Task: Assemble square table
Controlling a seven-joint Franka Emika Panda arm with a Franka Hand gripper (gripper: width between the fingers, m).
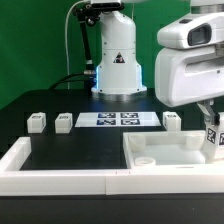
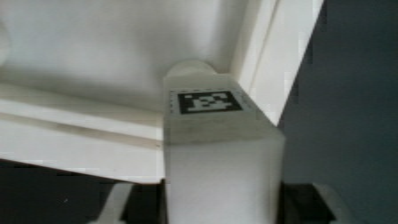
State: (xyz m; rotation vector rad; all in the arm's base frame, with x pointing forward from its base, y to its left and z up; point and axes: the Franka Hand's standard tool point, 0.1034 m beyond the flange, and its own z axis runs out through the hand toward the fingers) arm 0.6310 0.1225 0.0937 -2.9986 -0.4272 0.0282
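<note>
The white square tabletop slab lies at the exterior view's right front, and it fills the upper left of the wrist view. My gripper hangs over the slab's right side, shut on a white block leg. In the wrist view the leg stands out from between the dark fingers, its tagged end pointing at a raised edge of the slab. Three more legs stand on the black table: two at the left and one behind the slab.
The marker board lies flat at the middle back. The long white rim wall runs along the front and left. The robot's base stands behind the marker board.
</note>
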